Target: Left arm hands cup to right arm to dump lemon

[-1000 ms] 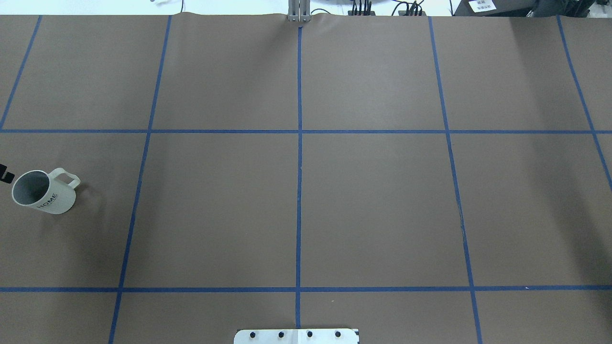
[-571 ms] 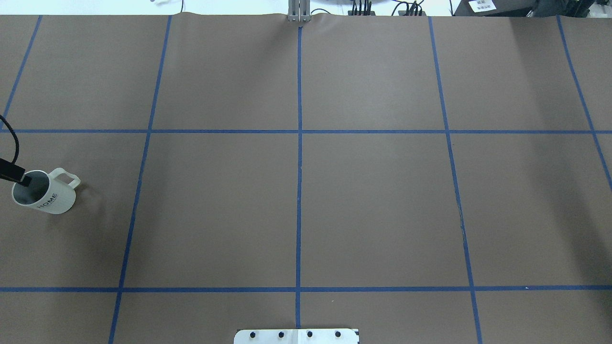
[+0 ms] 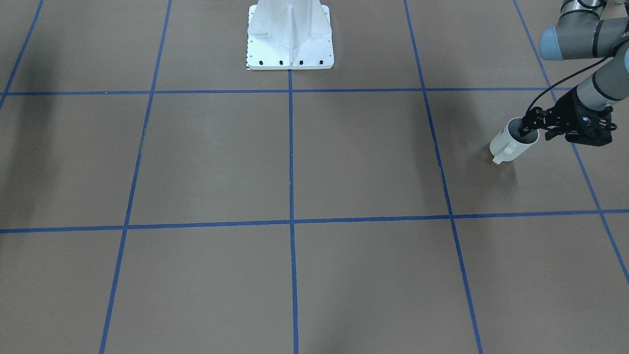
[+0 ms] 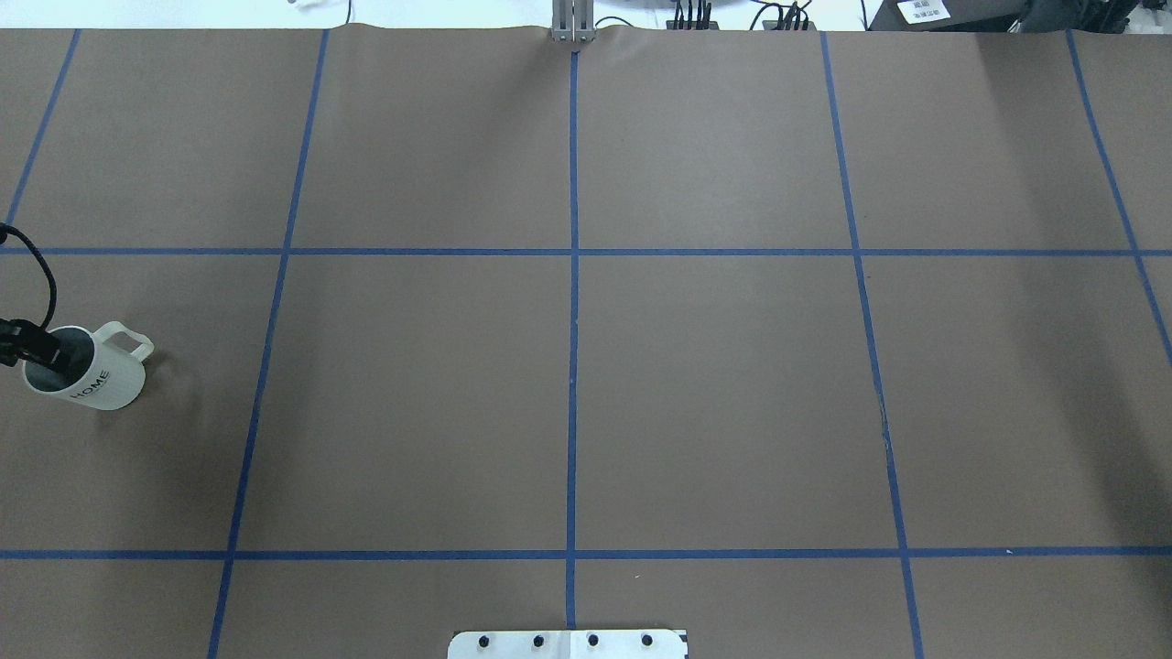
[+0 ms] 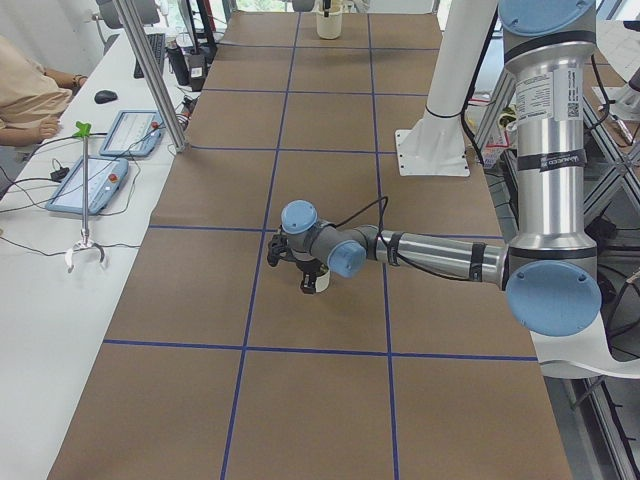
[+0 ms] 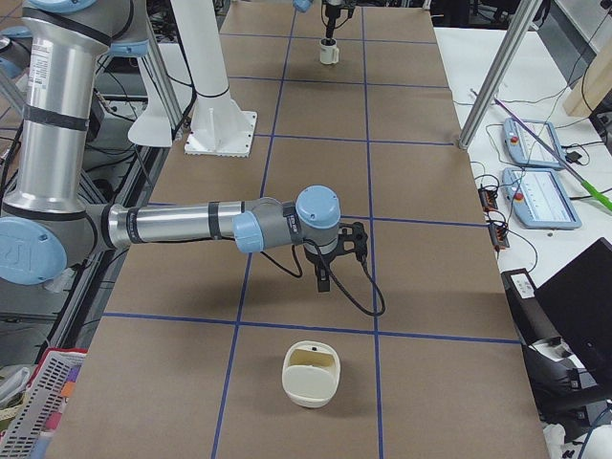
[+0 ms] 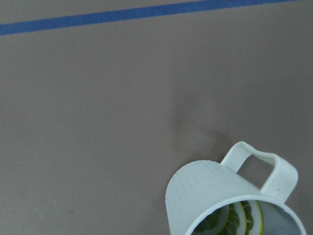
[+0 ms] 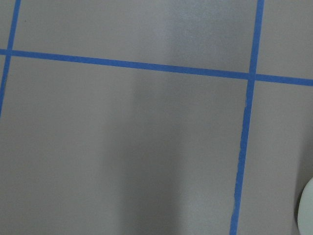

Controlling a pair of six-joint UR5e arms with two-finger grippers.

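— Where is the cup [image 4: 87, 375]?
— It stands upright on the table [image 4: 714, 384], far on the robot's left. The lemon [image 7: 230, 221] is inside, partly cut off by the picture's edge.
— And the hands?
— The left gripper [image 3: 535, 132] is spread apart, with one finger in the cup and one outside. The right gripper [image 6: 325, 279] is open.

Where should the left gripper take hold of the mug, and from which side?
Pinch the mug by the rim wall opposite its handle, coming down from above. It stands upright with its mouth open, so that wall is free.
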